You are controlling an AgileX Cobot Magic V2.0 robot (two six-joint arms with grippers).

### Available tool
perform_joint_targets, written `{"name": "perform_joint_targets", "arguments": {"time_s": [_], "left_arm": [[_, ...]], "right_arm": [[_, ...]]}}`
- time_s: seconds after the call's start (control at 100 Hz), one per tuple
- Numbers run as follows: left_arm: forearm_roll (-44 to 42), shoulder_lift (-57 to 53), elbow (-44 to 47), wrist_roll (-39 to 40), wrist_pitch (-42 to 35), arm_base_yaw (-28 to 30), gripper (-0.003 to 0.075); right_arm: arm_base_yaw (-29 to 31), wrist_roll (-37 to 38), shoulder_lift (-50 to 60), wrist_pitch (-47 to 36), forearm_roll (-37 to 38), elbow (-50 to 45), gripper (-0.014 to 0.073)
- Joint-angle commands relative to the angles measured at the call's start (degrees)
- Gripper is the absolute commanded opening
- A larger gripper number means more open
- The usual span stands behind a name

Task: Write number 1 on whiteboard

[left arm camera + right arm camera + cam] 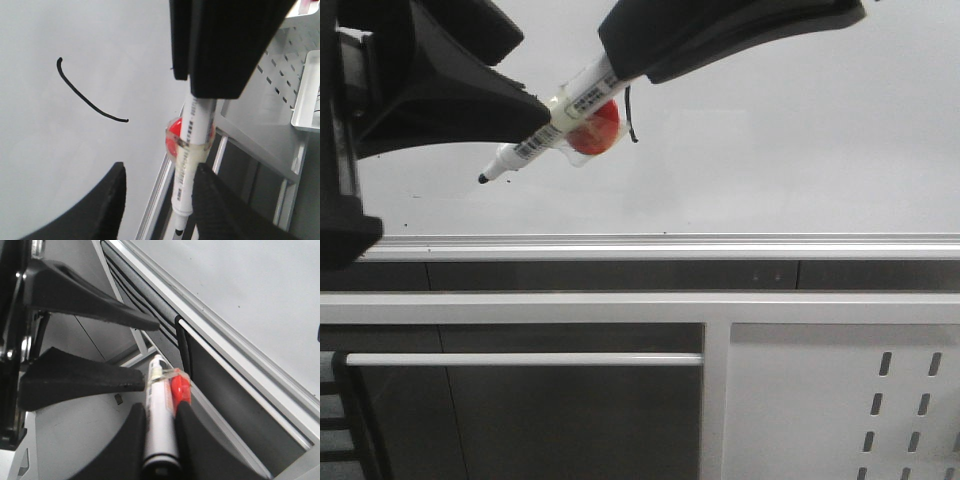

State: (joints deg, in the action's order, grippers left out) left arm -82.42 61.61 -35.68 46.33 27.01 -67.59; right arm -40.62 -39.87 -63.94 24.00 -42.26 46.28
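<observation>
The whiteboard (790, 150) fills the upper front view. The number 1 (85, 97) is a thin black curved stroke on it; in the front view only a bit (632, 118) shows beside the marker. My right gripper (623, 68) reaches in from the upper right, shut on a white marker (552, 118) with a red piece (596, 130) taped to it. The black tip (483, 178) points down-left. My left gripper (532, 70) is open, and one of its fingers (525, 103) lies against the marker. In the left wrist view the marker (192, 150) hangs between the open fingers.
The board's silver bottom rim (670, 246) runs across the view. Below it are a white frame with a horizontal rail (520, 359) and a white perforated metal panel (840, 400) at the lower right. A white tray (307, 95) sits beyond the perforated panel.
</observation>
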Motion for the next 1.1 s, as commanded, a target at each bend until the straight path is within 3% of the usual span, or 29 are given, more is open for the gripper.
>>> {"name": "perform_joint_targets", "arguments": {"time_s": [0.0,0.64,0.9,1.09], "left_arm": [[-2.5,-0.5,-2.0,1.0,0.0,-0.3,0.0292],[-2.2,-0.4,-2.0,1.0,0.5,-0.3,0.0291],[-1.9,-0.4,-2.0,1.0,1.7,-0.3,0.0193],[-1.9,-0.4,-2.0,1.0,1.7,-0.3,0.019]], "right_arm": [[-0.2,-0.3,1.4,-2.3,-0.7,2.3,-0.0071],[-0.2,-0.3,1.4,-0.4,-0.7,4.1,-0.0071],[-0.2,-0.3,1.4,0.0,-0.7,4.1,-0.0071],[-0.2,-0.3,1.4,0.0,-0.8,4.1,-0.0071]]}}
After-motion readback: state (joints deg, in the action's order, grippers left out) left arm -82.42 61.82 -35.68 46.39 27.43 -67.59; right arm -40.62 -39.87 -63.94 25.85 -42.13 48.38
